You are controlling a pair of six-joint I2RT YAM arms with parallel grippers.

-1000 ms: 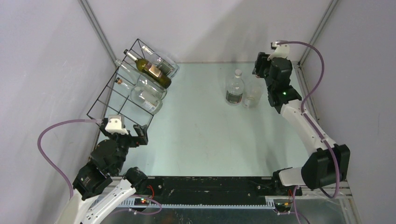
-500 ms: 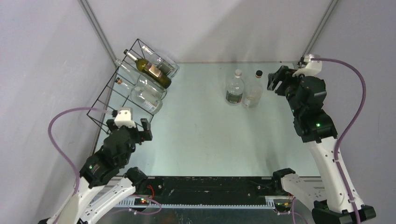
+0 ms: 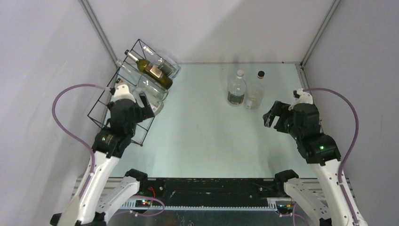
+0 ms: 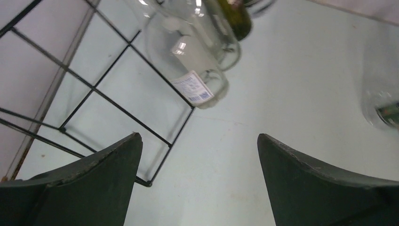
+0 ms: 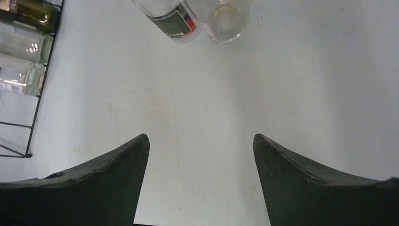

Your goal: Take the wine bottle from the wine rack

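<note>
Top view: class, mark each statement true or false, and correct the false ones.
1. The rack sits at the far left of the table. True.
2. Both grippers are shut on bottles. False: the left gripper and the right gripper are open and empty.
3. Two bottles stand upright outside the rack. True: the white-capped bottle and the dark-capped bottle, side by side.
4. The green bottle stands upright on the table. False: the green bottle lies in the rack.
5. The right gripper is the one closer to the rack. False: the left gripper is.
</note>
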